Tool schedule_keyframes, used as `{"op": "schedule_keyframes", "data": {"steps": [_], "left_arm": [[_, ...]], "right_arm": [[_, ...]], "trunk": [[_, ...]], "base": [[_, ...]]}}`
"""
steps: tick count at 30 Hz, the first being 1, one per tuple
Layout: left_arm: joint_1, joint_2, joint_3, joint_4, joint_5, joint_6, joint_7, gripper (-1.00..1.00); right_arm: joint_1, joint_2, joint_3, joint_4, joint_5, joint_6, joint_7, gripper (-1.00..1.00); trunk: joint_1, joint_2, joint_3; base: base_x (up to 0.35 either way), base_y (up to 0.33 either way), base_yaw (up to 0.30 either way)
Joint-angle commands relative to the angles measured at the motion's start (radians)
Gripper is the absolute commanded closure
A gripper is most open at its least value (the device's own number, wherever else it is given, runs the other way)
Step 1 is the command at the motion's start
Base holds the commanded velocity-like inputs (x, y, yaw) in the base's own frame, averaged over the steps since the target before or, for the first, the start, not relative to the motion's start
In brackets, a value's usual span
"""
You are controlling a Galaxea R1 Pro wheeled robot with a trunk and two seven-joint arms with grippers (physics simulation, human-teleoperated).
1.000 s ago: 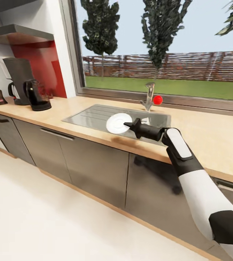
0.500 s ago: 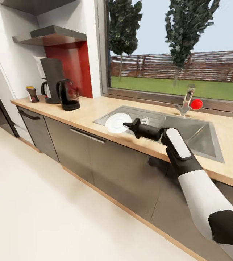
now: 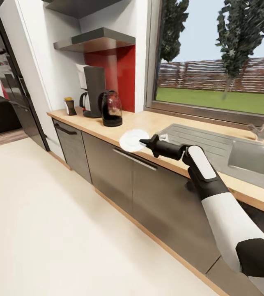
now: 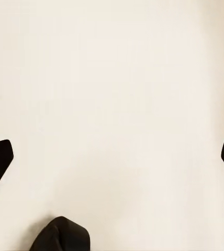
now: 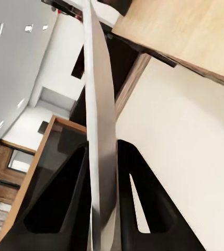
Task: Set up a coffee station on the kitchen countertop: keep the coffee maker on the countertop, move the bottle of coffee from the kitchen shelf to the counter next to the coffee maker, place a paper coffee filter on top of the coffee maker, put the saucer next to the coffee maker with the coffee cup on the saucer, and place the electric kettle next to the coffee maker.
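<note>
Kitchen: pale smooth floor, big window onto lawn and trees, red splashback panel under grey wall shelves. Long light-wood surface (image 3: 148,121) runs above glossy grey cabinet fronts; steel sink (image 3: 246,154) set into it toward the window end.

Far end of surface: coffee maker (image 3: 91,91), boxy, black with paler upper band. Just beside it, electric kettle (image 3: 111,108), rounded clear glass on black base. On the coffee maker's other side, bottle of coffee (image 3: 70,106), small, dark, yellow cap.

Right arm, white and black shell, reaches forward. Right end effector (image 3: 147,143) pinches the saucer (image 3: 133,139) by its rim; wrist view shows the thin white disc edge-on between both black fingers (image 5: 143,204). Saucer is held in the air over the surface's front edge, well short of the coffee maker.

Left end effector (image 4: 112,162): fingertips spread wide, nothing between them, floor beyond.

Step in hand, by my judgement: carrying the saucer to the station. Next move calls for closing on the coffee maker and setting the plate flat on bare wood beside it, clear of the kettle.
</note>
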Motion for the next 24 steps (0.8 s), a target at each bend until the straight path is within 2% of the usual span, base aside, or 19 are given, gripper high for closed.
{"op": "schedule_keyframes", "data": {"steps": [1,21,24], "left_arm": [[-0.001,0.000,0.003,0.001,0.007,0.010,-0.004,-1.00],[-0.001,-0.001,0.002,0.001,0.007,0.012,-0.001,-1.00],[-0.001,-0.001,0.002,0.001,0.007,0.012,0.000,-1.00]], "right_arm": [[-0.001,-0.001,0.002,0.002,-0.014,0.000,-0.008,1.00],[-0.001,0.000,0.002,0.016,-0.016,-0.004,-0.011,1.00],[-0.001,0.009,0.000,0.015,-0.016,-0.005,-0.013,1.00]], "trunk": [[0.000,0.000,-0.001],[0.000,0.000,-0.001],[0.000,0.000,-0.001]], "base": [[0.212,0.298,0.219],[0.214,0.297,0.013],[0.217,0.297,0.000]]}}
